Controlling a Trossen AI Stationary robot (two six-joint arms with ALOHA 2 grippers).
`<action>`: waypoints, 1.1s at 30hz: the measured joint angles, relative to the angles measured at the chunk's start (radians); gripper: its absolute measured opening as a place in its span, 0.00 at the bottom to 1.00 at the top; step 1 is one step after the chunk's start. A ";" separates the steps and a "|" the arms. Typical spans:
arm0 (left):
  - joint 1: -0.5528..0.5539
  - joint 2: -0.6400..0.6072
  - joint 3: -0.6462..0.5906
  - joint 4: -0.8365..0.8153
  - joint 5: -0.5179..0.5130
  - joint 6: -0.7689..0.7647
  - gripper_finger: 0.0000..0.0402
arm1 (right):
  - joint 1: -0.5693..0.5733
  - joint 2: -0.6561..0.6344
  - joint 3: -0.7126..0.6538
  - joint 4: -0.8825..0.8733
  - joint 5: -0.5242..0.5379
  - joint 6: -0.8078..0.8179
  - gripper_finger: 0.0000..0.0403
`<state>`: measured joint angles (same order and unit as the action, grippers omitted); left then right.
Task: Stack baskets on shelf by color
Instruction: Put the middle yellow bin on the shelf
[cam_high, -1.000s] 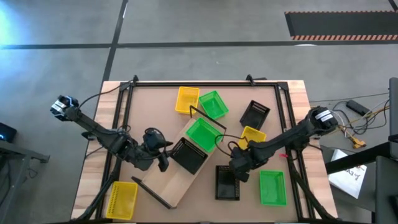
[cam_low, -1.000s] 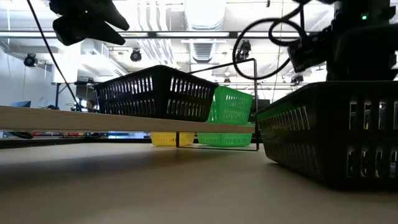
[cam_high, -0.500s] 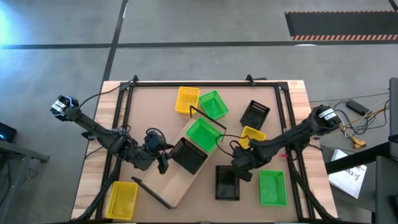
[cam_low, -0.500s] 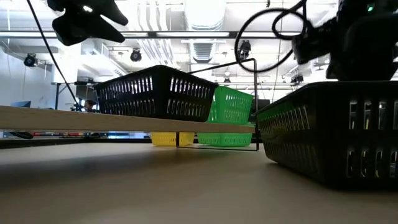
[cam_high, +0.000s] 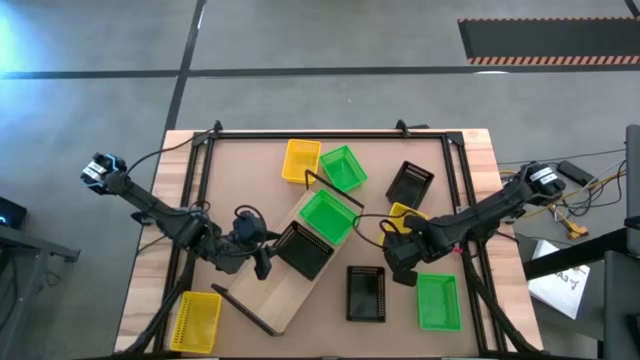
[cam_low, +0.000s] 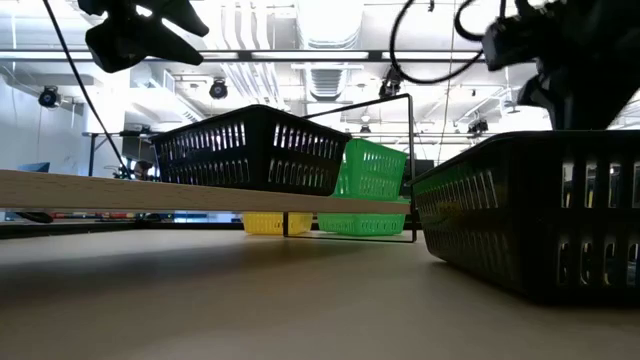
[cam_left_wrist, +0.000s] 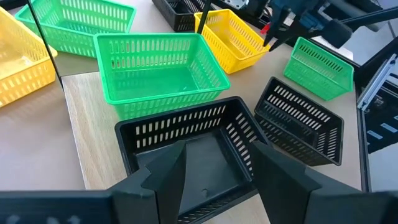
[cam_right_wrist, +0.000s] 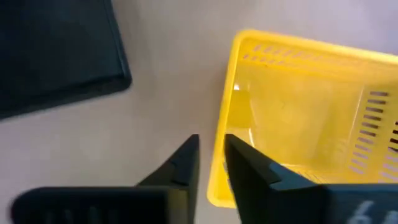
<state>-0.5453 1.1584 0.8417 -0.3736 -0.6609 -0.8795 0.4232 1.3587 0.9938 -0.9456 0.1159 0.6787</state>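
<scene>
Here the right gripper (cam_right_wrist: 211, 158) is hovering at the near rim of a yellow basket (cam_right_wrist: 298, 112) on the tabletop, its two dark fingers (cam_right_wrist: 180, 163) standing a narrow slit apart, one just outside the basket's wall and one over it; whether they are pinching the wall cannot be told. In the high view that yellow basket (cam_high: 406, 218) is sitting between a black basket (cam_high: 409, 184) farther back and a green basket (cam_high: 437, 301) nearer the front, with another black basket (cam_high: 366, 293) just beside the gripper. The left gripper (cam_left_wrist: 217, 171) is waiting partly open over a black basket (cam_left_wrist: 193, 155) lying on the shelf (cam_high: 285, 290), touching a green basket (cam_left_wrist: 158, 71) next along the board. Two more baskets, yellow (cam_high: 300, 160) and green (cam_high: 342, 168), are resting beyond the shelf's far end.
</scene>
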 joint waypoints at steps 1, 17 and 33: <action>0.000 0.000 0.000 0.000 0.000 0.000 0.41 | 0.000 -0.001 -0.014 0.012 0.002 -0.011 0.21; 0.000 0.000 0.000 0.004 0.000 -0.003 0.41 | -0.018 0.111 -0.082 0.129 0.103 -0.028 0.22; 0.000 -0.005 0.000 0.048 0.003 0.001 0.41 | 0.047 0.044 0.297 -0.322 -0.166 -0.082 0.02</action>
<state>-0.5453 1.1533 0.8417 -0.3260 -0.6578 -0.8786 0.4706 1.4024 1.2909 -1.2676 -0.0501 0.5964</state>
